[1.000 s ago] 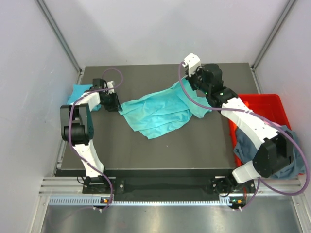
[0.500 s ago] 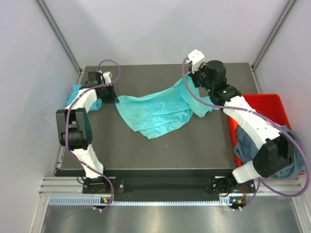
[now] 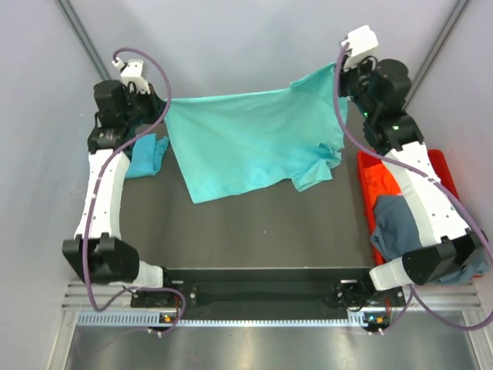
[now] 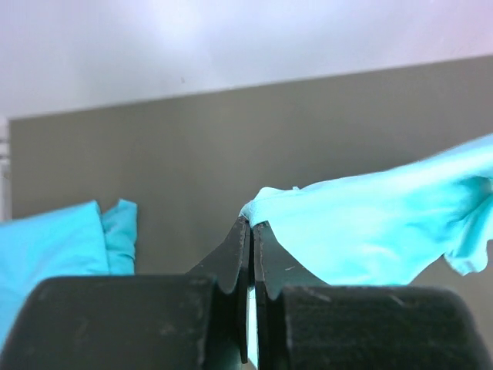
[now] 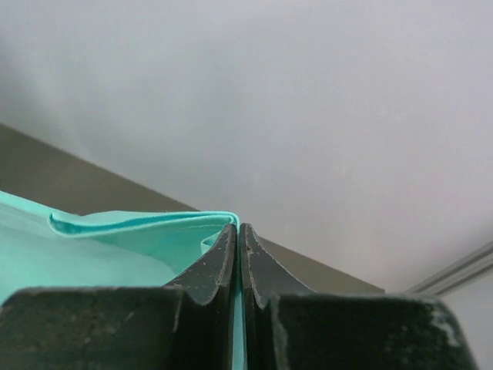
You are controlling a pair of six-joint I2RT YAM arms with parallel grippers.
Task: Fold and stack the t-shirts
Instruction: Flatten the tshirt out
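At the table's left edge lies the cyan-blue t-shirt (image 3: 146,158), folded flat below and just beside the raised left arm and not in its grasp. The left gripper (image 3: 159,104) is high over the far left of the dark table (image 3: 262,231). Its jaws are pressed together on a corner of the mint-teal t-shirt (image 3: 246,142), and in the left wrist view the cloth comes out right at the fingertips and runs off to the right. From there the shirt stretches in a broad sheet across the back of the table, top edge nearly taut, lower part hanging with a crumpled sleeve to the right. Whether its hem touches the table cannot be told. The right gripper (image 3: 341,71) is clamped on the opposite upper corner, with a folded edge caught between its closed fingers. Further right stands the red crate (image 3: 435,166), and the slate grey-blue t-shirt (image 3: 400,223) is draped over its near rim.
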